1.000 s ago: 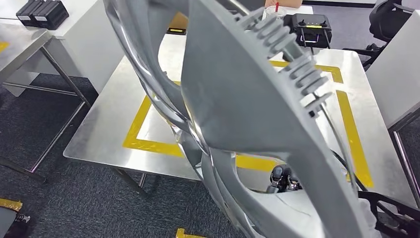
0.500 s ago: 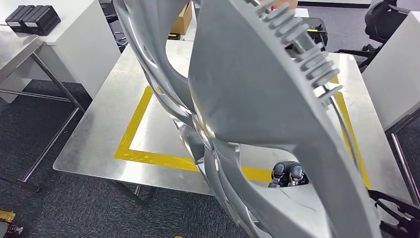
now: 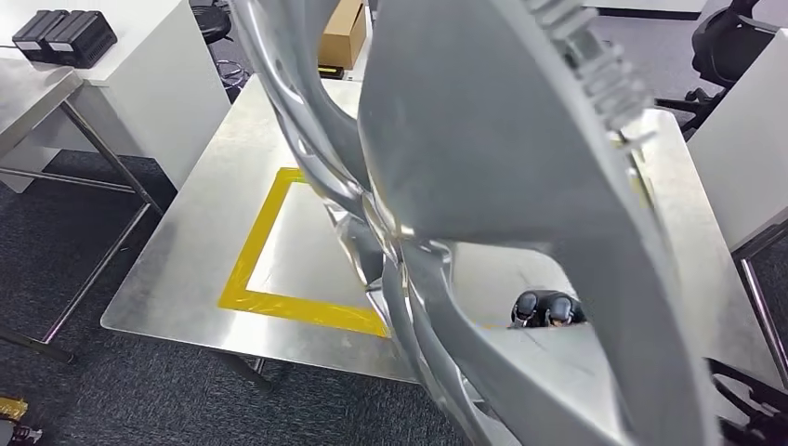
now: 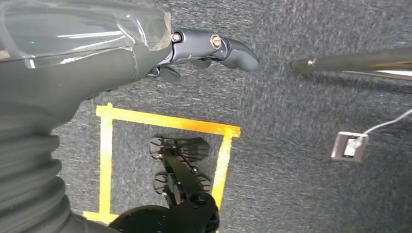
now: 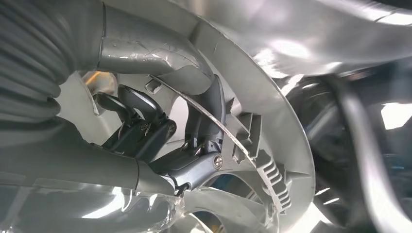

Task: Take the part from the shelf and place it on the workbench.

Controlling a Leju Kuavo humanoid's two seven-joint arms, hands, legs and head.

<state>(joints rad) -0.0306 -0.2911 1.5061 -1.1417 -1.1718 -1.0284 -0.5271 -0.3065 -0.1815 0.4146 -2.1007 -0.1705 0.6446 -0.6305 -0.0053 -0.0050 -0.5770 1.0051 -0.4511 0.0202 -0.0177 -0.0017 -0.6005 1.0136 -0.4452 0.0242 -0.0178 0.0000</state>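
A big grey moulded plastic part (image 3: pixel 483 158) with a ribbed edge hangs close to the head camera, over the steel workbench (image 3: pixel 204 251). It hides much of the yellow tape square (image 3: pixel 256 251) on the bench. My right hand (image 3: pixel 548 309) holds the part from below, its dark fingertips showing through an opening. In the right wrist view, the right hand (image 5: pixel 160 131) wraps its dark fingers and thumb around the part's rim (image 5: pixel 272 97). My left hand (image 4: pixel 204 48) hangs above the dark carpet and holds nothing, with the thumb out and the fingers loosely bent.
A white cabinet (image 3: pixel 139 74) with black cases (image 3: pixel 58 37) stands left of the bench, beside another steel table (image 3: pixel 28 93). A cardboard box (image 3: pixel 342 32) is behind, a black chair (image 3: pixel 734 46) and white unit (image 3: pixel 743 149) at right. Floor tape (image 4: pixel 160 121) and a bench leg (image 4: pixel 354 65) lie under my left hand.
The whole head view has shifted, and the bench now sits nearer and lower left. The part fills more of the upper picture. My right hand keeps its hold.
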